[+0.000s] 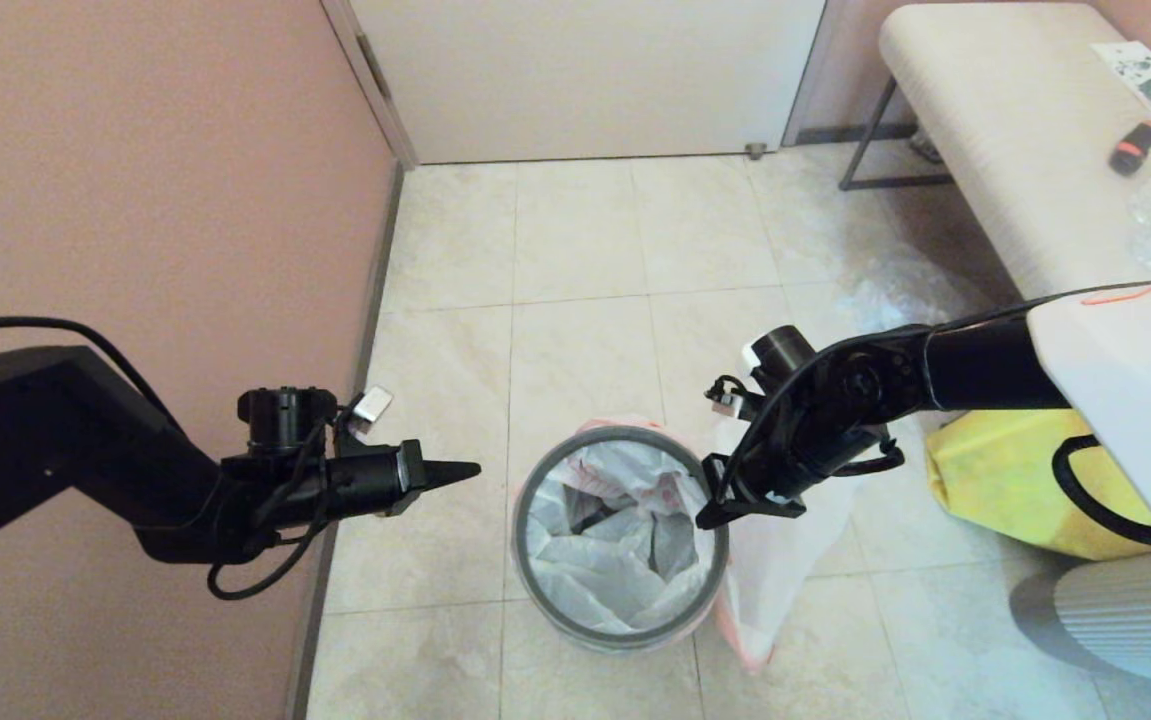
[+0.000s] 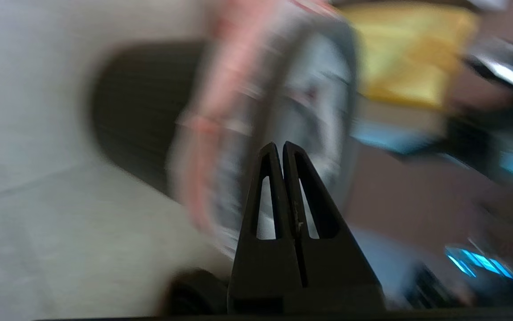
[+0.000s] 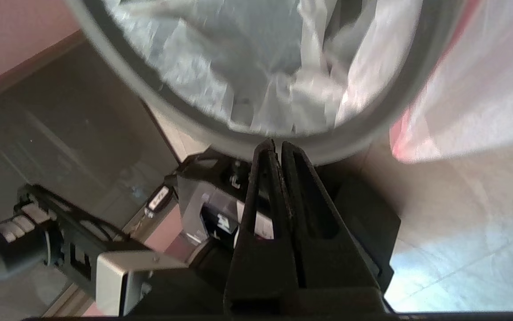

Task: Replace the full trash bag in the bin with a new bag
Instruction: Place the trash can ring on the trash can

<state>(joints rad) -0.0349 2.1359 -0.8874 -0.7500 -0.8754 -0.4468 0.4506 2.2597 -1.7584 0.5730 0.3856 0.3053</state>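
Fingers pressing together, empty, on right gripper (image 1: 725,515) at bin (image 1: 620,540) hoop (image 3: 220,129) and left gripper (image 1: 465,468) beside it | bin standing on floor | risk: closed tips sliding off hoop, tipping bin.

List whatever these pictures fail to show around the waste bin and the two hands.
- Round black bin with grey hoop rim: the head view looks down into it, so its wall barely shows; the crumpled white plastic liner hides the contents.
- Right hand: its shut tips meet the hoop; whether they pinch the liner is hidden.
- Left hand: shut; everything behind it is motion-blurred.
- Yellow shopping bag: partly covered by the right arm.
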